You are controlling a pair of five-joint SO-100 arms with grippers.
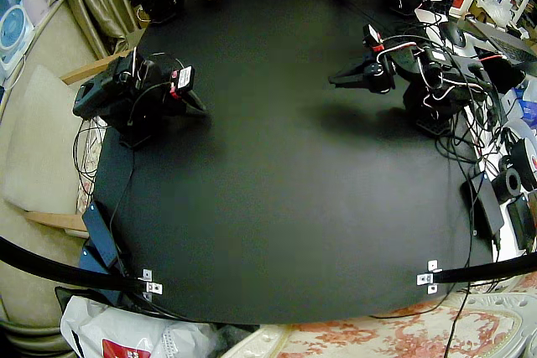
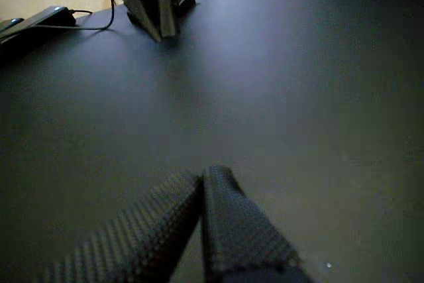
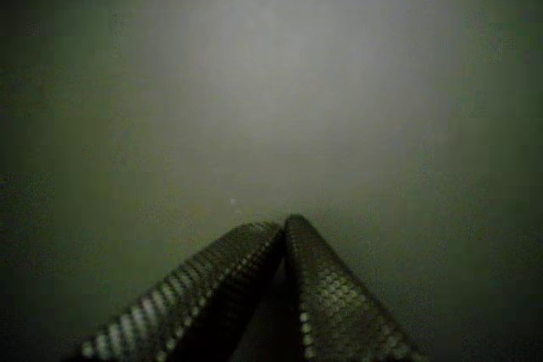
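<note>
Fixed view is showing the matte black tabletop [image 1: 285,207] spreading under and between both grippers. The left gripper [image 1: 336,81] is pointing low across it from a folded-back arm, jaws pressed together. The right gripper [image 1: 203,111] is also sitting folded, hanging close over the surface. In a wrist view its 2 knurled fingers [image 3: 331,294] are meeting at the tips.

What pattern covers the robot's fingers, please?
A fine grid of small raised bumps over the dark fingers, clearest in a wrist view.
</note>
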